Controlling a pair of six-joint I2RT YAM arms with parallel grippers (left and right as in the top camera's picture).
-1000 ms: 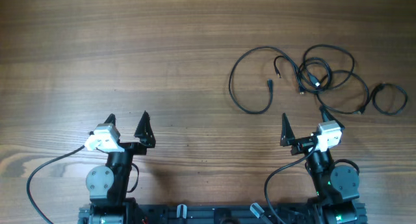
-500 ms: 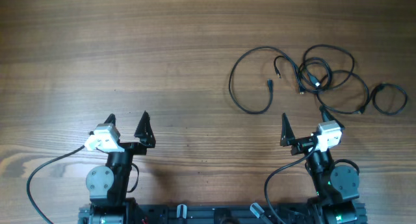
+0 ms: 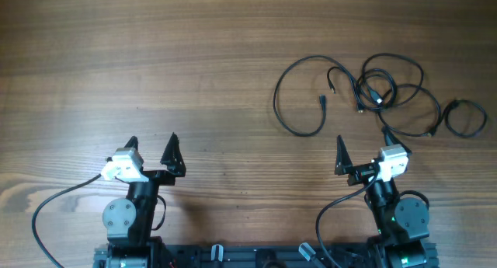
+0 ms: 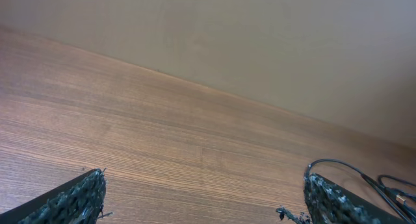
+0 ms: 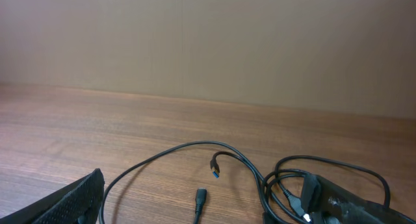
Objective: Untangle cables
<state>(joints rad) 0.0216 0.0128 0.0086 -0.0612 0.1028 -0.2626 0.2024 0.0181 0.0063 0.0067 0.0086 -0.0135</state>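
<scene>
Nothing moved: left arm [image 3: 128, 210], right arm [image 3: 396, 210] folded back, jaws wide.

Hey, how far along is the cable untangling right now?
Done: nothing that shows; the cables lie in overlapping loops on the right side of the table. In hand: nothing; the left end effector and the right end effector are both open and empty, the right one close to the nearest loop. Left: the whole job, separating every cord.
</scene>
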